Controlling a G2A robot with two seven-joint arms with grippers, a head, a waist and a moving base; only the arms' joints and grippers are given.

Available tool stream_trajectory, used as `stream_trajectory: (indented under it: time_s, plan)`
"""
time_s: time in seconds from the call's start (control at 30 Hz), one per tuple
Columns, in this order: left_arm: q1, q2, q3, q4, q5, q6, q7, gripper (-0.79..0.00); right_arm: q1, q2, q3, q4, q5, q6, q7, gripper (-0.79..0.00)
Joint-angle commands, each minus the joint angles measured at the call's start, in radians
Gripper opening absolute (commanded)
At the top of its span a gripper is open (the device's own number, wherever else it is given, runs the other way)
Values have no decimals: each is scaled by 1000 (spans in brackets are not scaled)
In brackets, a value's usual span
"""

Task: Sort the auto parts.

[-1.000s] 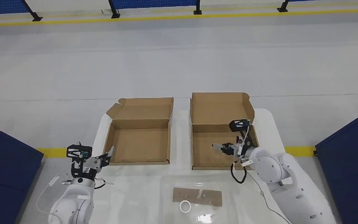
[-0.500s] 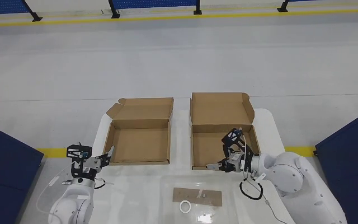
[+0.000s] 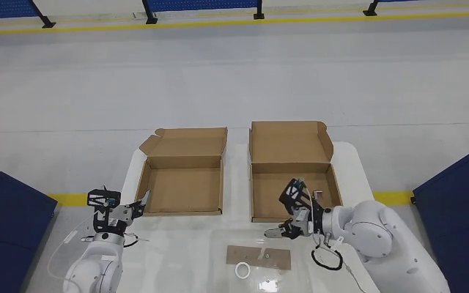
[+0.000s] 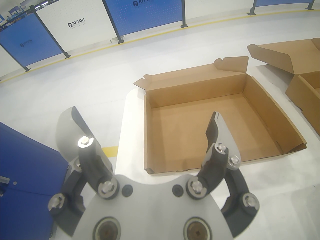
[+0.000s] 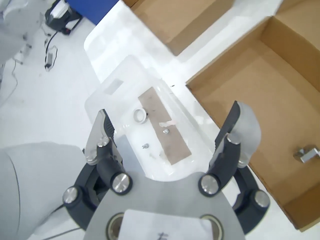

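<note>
Right gripper (image 5: 171, 109): jaws spread wide, nothing held, poised over the clear tray (image 5: 112, 86) in front of the two boxes. In the tray, on or beside a cardboard strip (image 5: 175, 143): white ring (image 5: 140, 116), two small screws (image 5: 165, 131) (tiny, hard to make out). One metal part (image 5: 306, 154) in the right box (image 5: 275, 81). Left gripper (image 4: 143, 113): likewise wide open and empty, just beside the left box (image 4: 200, 126).

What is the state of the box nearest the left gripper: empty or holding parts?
Empty: the box has a bare cardboard floor in the left wrist view.
</note>
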Motion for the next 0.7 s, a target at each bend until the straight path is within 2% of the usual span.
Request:
stream_trajectory:
  time_s: [0.0,0.13,0.37,0.67]
  plan:
    - [0,0,0,0,0,0,0,0,11,3,-18,-9,19,-54,43,0]
    - [0,0,0,0,0,0,0,0,32,10,-61,-24,47,-114,140,0]
    - [0,0,0,0,0,0,0,0,88,36,-203,-41,-5,-72,203,0]
    - [0,0,0,0,0,0,0,0,88,36,-203,-41,-5,-72,203,0]
